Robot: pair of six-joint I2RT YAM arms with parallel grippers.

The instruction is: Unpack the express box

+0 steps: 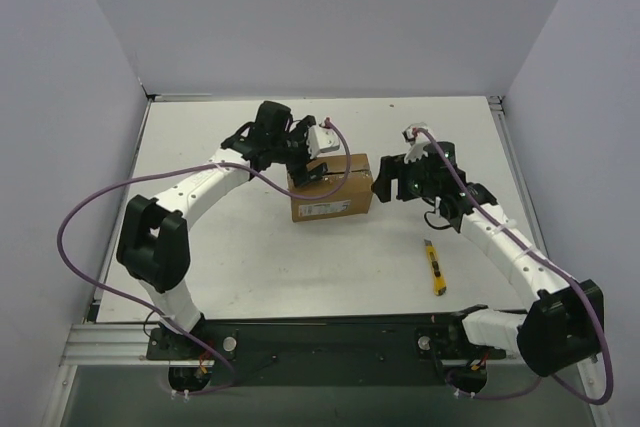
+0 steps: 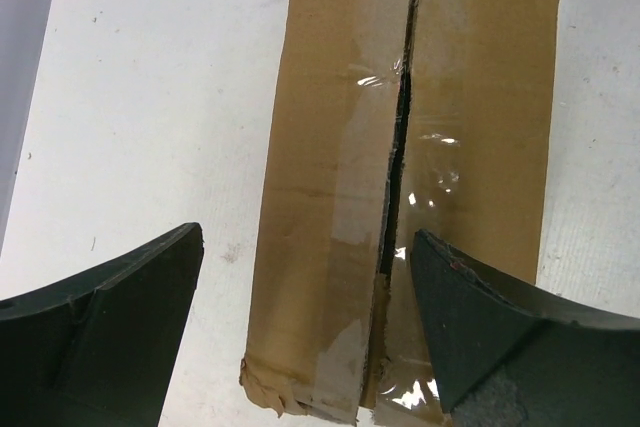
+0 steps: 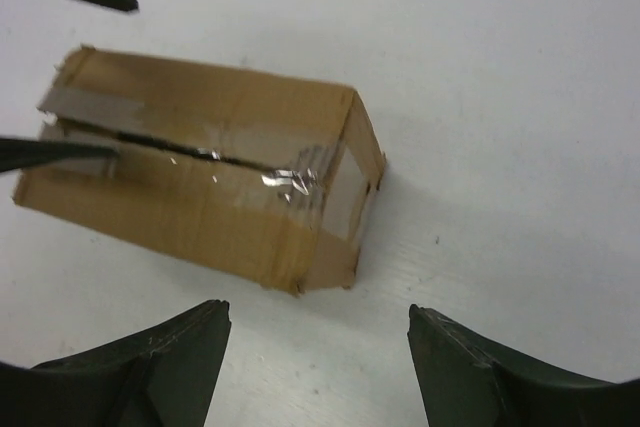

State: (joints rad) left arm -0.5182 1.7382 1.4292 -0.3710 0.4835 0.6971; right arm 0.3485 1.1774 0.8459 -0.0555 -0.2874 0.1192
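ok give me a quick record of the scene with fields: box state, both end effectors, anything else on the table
express box: middle of the table, flaps down
seam tape: slit lengthwise, dark gap showing
left end effector: open, over one end of the box, one finger at the slit
right end effector: open, empty, off the box's other end
other: yellow cutter-like tool lying right of the box
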